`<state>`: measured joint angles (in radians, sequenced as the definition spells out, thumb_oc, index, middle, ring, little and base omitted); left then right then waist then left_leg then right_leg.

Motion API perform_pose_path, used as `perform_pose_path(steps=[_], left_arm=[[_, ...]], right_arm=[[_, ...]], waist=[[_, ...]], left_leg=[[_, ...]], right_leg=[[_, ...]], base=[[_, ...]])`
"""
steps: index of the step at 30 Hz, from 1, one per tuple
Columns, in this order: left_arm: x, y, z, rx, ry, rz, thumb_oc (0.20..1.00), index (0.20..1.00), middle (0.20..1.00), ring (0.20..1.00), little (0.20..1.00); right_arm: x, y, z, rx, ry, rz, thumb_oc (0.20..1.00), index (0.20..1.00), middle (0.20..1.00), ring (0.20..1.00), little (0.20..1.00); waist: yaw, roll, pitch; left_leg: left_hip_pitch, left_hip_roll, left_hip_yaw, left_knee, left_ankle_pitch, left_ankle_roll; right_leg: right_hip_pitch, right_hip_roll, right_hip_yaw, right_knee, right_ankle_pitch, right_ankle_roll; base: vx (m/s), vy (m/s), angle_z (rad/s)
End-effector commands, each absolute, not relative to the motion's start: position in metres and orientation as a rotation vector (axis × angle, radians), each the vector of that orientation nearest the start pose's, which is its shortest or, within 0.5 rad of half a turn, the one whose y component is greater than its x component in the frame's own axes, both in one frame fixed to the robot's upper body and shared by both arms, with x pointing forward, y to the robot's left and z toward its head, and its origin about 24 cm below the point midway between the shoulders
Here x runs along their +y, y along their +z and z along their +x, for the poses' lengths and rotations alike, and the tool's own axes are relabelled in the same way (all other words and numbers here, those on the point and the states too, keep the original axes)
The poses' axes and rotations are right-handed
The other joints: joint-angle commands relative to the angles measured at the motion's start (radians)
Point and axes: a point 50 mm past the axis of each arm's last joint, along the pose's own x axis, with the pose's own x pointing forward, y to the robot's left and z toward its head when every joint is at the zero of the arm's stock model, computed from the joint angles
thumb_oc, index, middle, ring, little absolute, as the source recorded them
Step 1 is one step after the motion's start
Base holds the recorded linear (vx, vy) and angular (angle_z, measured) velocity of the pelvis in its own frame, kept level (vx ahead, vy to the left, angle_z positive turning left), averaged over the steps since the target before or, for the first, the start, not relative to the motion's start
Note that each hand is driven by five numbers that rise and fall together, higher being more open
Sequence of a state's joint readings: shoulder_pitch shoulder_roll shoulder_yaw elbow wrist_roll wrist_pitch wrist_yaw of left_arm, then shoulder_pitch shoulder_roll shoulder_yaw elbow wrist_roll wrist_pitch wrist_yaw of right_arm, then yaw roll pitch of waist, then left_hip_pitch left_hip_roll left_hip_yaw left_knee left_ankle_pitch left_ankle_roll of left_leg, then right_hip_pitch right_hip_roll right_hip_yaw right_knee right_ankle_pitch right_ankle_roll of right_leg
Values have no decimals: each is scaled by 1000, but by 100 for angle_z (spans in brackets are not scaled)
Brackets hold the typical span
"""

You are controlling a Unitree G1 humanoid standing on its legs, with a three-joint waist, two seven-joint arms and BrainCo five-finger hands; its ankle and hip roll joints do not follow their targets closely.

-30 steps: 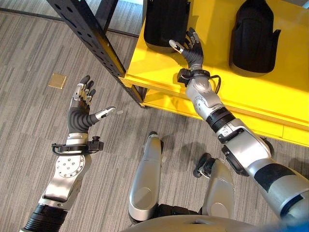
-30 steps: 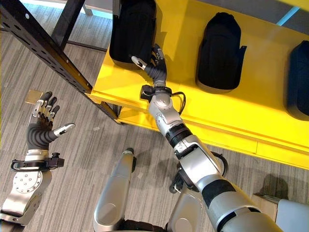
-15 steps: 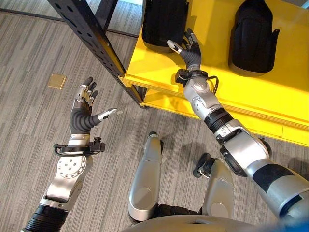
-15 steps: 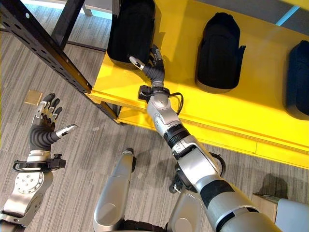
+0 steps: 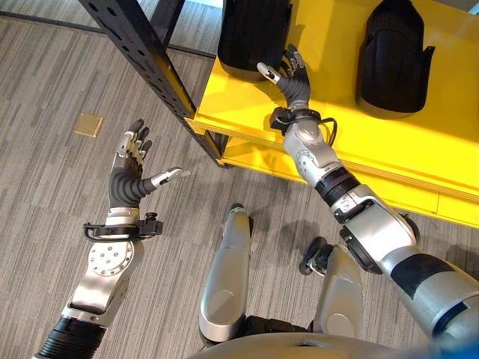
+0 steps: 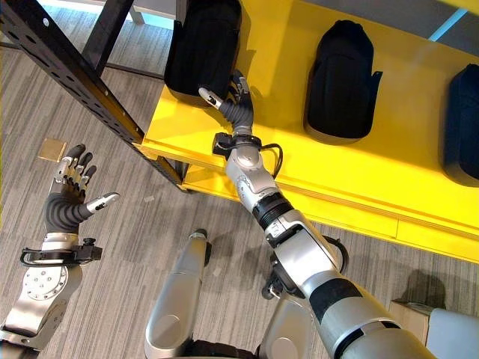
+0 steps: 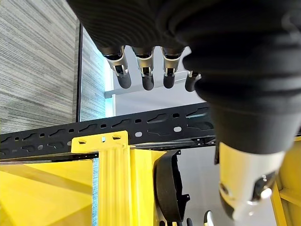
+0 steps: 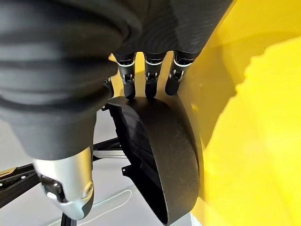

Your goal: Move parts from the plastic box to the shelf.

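Where the right hand [image 5: 290, 75] reaches over the yellow shelf [image 5: 329, 112], its straight, spread fingers end at the near edge of a black part [image 5: 253, 34] lying at the shelf's left end; from the head views the dark tips look to touch or nearly touch that edge, and the thumb sticks out to the side, its tip over the part's near end. Seen from the right wrist, the fingertips [image 8: 149, 87] sit right at the part's curved rim, nothing curled round it. This part [image 8: 162, 155] is a matte, slightly grainy black shell with a rounded outline and a thick lip, ribbed on its inner side. A second part [image 5: 393, 56] of like shape, domed at the far end and with a small tab on one side, lies well apart to the right on the same shelf, and a third [image 6: 460, 123] lies at the far right. Shelf surfaces are smooth, glossy yellow; a black perforated upright [image 5: 146, 56] stands by the left corner. Over grey, streaked carpet [image 5: 52, 187], the left hand [image 5: 129, 176] hangs open and empty, fingers straight, thumb out. A small tan square [image 5: 89, 125] lies flat on the carpet beyond it.
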<state>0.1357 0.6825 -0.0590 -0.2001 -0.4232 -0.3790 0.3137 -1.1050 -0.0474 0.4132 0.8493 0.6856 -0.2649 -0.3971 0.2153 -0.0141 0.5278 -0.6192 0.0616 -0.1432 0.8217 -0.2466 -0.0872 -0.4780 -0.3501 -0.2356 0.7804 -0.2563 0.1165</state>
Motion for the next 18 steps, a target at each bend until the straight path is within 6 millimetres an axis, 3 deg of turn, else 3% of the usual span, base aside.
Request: perform_pose_path(steps=[1, 8, 18], left_arm=[[238, 151, 211, -556, 70, 148, 1000, 1000, 1000, 1000, 1000], [238, 148, 212, -539, 76, 143, 1000, 1000, 1000, 1000, 1000], [237, 137, 212, -495, 82, 131, 1000, 1000, 1000, 1000, 1000]], right_arm=[[-7, 213, 389, -263, 162, 362, 1000, 1000, 1000, 1000, 1000], [-20, 214, 389, -302, 135, 338, 1000, 1000, 1000, 1000, 1000], [-68, 205, 374, -432, 72, 258, 1000, 1000, 1000, 1000, 1000]], waist=[[29, 12, -19], [18, 9, -14], [-22, -4, -11]], left_leg=[[-46, -2, 65, -79, 81, 83], [-40, 2, 65, -84, 85, 81], [-19, 13, 72, -93, 90, 73]], right_leg=[[-6, 3, 74, -50, 68, 23], [-7, 6, 76, -48, 69, 22], [-2, 8, 90, -44, 63, 17]], base=[[0, 0, 0], [0, 0, 0], [-1, -2, 0]])
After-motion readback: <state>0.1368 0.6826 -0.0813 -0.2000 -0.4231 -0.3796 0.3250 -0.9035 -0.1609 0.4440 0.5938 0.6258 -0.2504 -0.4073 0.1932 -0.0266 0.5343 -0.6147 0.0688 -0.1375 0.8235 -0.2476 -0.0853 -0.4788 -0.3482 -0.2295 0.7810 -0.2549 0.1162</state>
